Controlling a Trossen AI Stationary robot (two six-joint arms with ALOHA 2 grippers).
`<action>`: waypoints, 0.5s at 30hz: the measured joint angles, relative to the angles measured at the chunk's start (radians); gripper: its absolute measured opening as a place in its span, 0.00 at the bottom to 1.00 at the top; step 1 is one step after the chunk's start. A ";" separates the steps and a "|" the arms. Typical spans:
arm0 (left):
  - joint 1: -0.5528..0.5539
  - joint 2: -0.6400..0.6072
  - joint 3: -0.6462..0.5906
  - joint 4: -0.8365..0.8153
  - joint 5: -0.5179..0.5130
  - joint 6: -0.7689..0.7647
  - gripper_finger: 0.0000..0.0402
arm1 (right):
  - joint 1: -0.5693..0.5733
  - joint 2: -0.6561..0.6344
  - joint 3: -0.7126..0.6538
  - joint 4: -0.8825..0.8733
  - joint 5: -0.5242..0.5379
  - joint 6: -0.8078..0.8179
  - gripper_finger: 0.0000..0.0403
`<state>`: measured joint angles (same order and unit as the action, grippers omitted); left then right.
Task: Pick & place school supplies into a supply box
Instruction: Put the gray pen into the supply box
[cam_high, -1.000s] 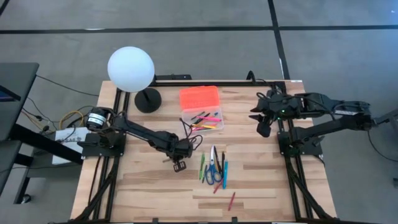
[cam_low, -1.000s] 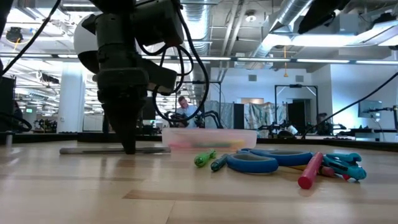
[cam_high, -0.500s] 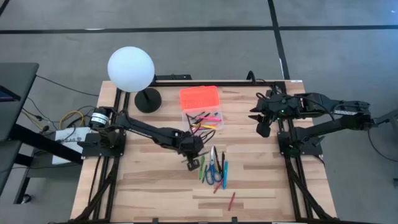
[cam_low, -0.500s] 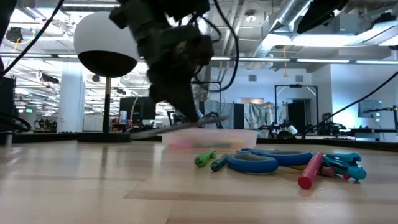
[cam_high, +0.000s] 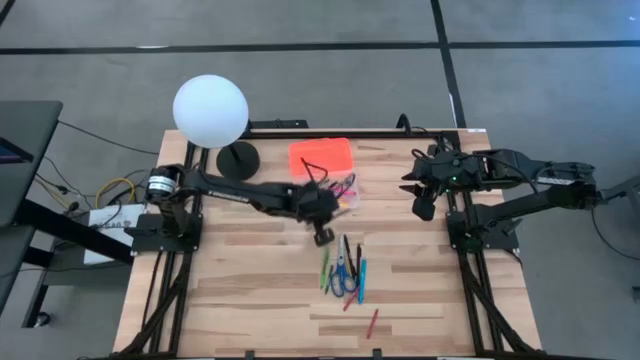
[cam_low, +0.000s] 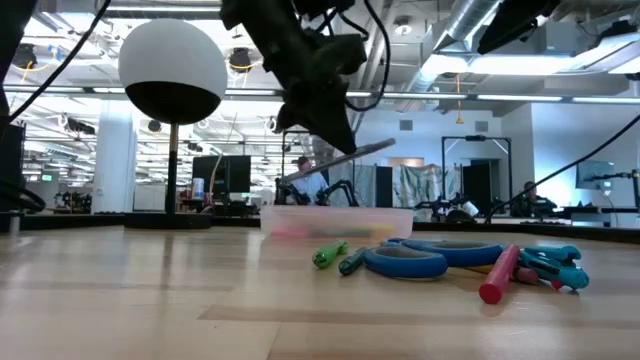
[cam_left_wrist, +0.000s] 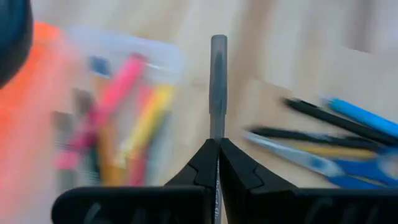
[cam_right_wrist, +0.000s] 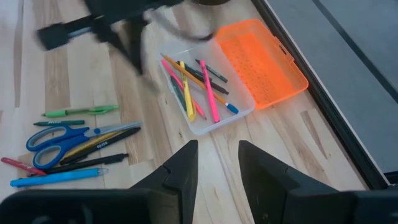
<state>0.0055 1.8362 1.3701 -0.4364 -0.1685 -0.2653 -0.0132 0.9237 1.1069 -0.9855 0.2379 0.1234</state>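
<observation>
Clear box with orange lid open flat, pens inside, grey pen raised beside it, scissors and pens loose on table

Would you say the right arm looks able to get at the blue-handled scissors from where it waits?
Probably yes: the right claw waits open at the table's edge, and bare wood lies between it and the scissors. The left claw, shut on a grey pen, hovers near the supply box.
</observation>
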 joint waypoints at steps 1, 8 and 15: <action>0.017 0.000 0.012 -0.013 -0.027 0.021 0.00 | 0.000 0.000 0.000 0.000 0.000 0.000 0.27; 0.142 -0.001 0.034 -0.040 -0.084 0.141 0.00 | 0.000 0.000 0.000 0.000 0.000 0.005 0.26; 0.205 -0.001 0.034 -0.045 -0.034 0.255 0.00 | 0.000 0.000 0.000 0.000 0.000 0.027 0.26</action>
<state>0.2101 1.8351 1.4036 -0.4809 -0.2029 -0.0098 -0.0132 0.9237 1.1069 -0.9855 0.2379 0.1501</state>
